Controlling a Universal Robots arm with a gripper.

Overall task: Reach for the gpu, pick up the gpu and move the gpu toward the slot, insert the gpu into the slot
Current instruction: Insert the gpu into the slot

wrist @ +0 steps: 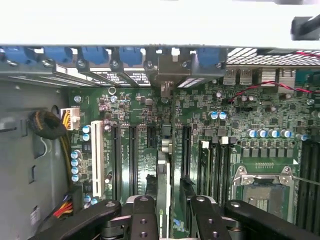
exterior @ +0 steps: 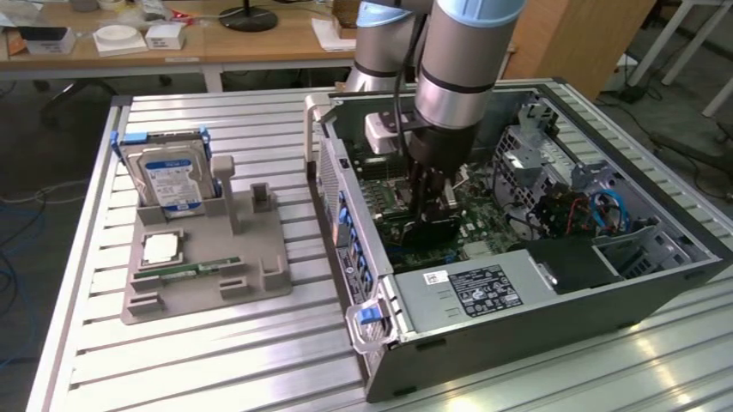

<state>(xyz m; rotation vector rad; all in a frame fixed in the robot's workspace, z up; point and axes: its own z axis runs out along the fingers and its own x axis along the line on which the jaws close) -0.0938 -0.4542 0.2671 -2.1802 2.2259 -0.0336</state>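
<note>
The arm points straight down into the open computer case (exterior: pixel 641 257), jaws (exterior: pixel 433 225) closing on the gpu (exterior: pixel 427 233), standing edge-on over the motherboard (wrist: pixel 200 120). Wrist view reveals parallel slots (wrist: pixel 134 150) and the processor socket (wrist: pixel 264 187).

Claw (exterior: pixel 432 209) in open case (exterior: pixel 550 283) — seemingly closing on gpu (exterior: pixel 430 233)

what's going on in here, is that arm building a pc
Close to it. A robot arm has reached down into an open computer case, and its end effector is closing on a gpu standing on edge over the green motherboard. The card sits among the long parallel expansion slots; whether it is seated yet is unclear. A hard drive stands in a grey holder tray beside the case.
</note>
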